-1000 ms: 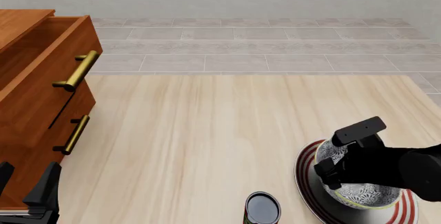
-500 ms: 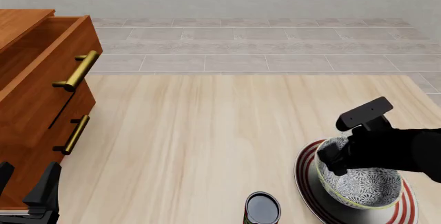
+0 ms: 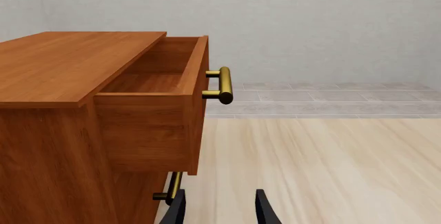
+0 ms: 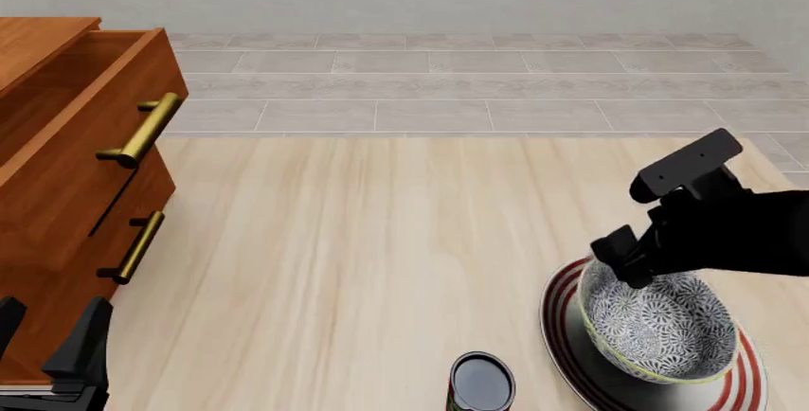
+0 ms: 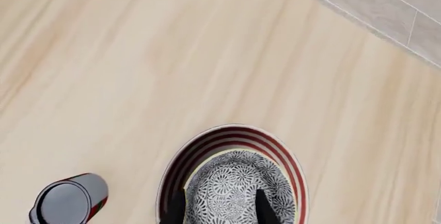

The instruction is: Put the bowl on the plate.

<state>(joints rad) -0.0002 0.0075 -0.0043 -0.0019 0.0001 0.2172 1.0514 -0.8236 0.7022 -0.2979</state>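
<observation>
One pale wooden table (image 4: 379, 269) holds bowl (image 4: 657, 326) on plate (image 4: 563, 335); both tools spread, empty.

The right gripper (image 4: 620, 258) hangs with fingers parted near the table's right edge; the left gripper (image 4: 51, 349) sits parted at its front-left corner.

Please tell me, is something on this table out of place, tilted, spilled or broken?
Nothing looks damaged or spilled. The bowl sits upright on the plate. The small dark can stands upright beside the plate. The one loose end is the cabinet's top drawer, which is pulled open.
</observation>
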